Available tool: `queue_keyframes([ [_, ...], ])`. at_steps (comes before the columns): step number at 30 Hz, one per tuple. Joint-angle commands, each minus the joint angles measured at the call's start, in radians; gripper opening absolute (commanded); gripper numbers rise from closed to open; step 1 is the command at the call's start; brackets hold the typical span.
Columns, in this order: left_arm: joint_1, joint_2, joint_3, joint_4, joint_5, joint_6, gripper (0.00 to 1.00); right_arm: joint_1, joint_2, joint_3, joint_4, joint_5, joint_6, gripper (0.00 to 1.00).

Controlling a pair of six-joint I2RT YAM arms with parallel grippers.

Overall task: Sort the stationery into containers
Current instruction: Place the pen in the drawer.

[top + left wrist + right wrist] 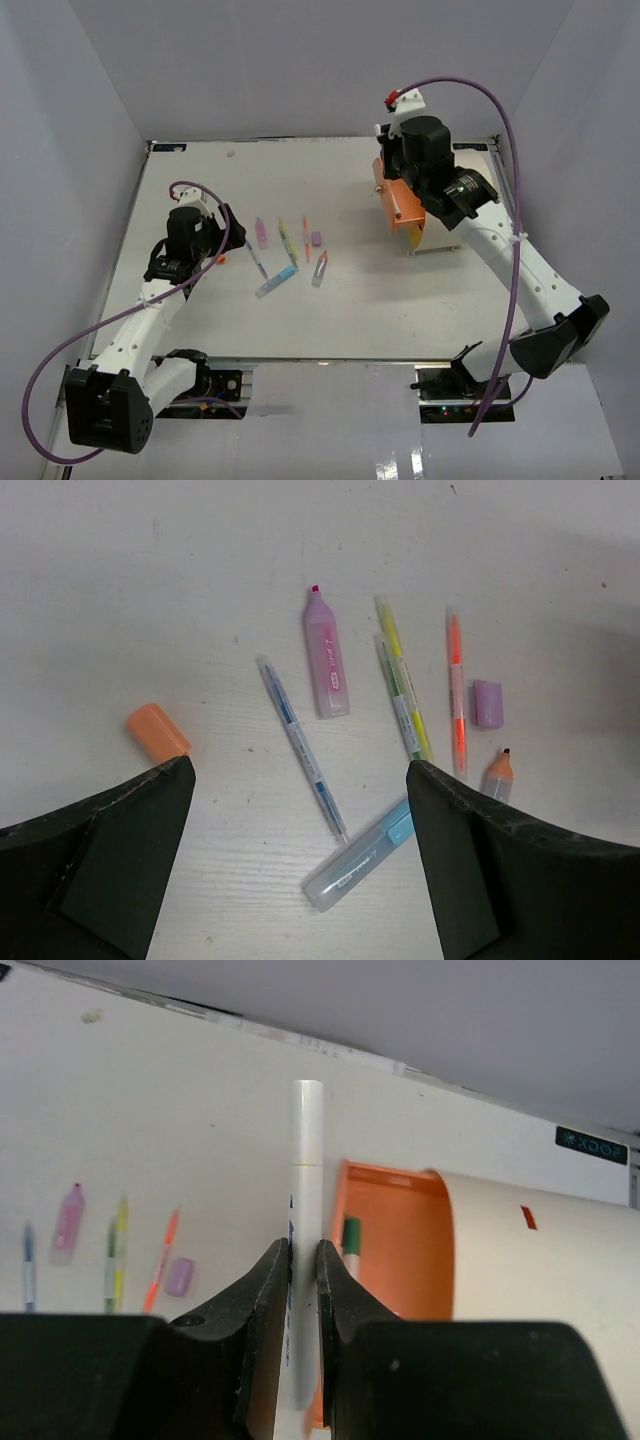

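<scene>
Surface (340,310) carries drum (530,1280), lying on its side, orange end facing the loose pens. Right jaws clamped on white pen (306,1160), just left of the drum's mouth. Left jaws wide apart, empty, well left of drum over the loose pens. Green pen (350,1235) looks to be inside the drum. Step looks like drop-in: line the pen with the mouth, go past the rim, then release. Purple cap (488,702) and orange cap (157,730) lie left of drum, unsorted.
</scene>
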Motion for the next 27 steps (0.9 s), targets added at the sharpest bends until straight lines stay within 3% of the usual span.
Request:
queue_keyframes([
  [1,0.002,-0.010,-0.003,0.019,0.042,0.010,0.98,-0.075,-0.075,-0.110,-0.083,-0.038,-0.015,0.18],
  [20,0.002,0.001,-0.005,0.028,0.058,0.019,0.98,-0.193,-0.074,-0.268,-0.076,-0.101,-0.035,0.23],
  [26,0.002,0.001,-0.010,0.034,0.107,0.022,0.98,-0.208,-0.055,-0.231,-0.067,-0.118,-0.037,0.39],
  [27,0.004,0.001,-0.011,0.037,0.126,0.022,0.98,-0.208,-0.055,-0.223,-0.068,-0.121,-0.038,0.50],
])
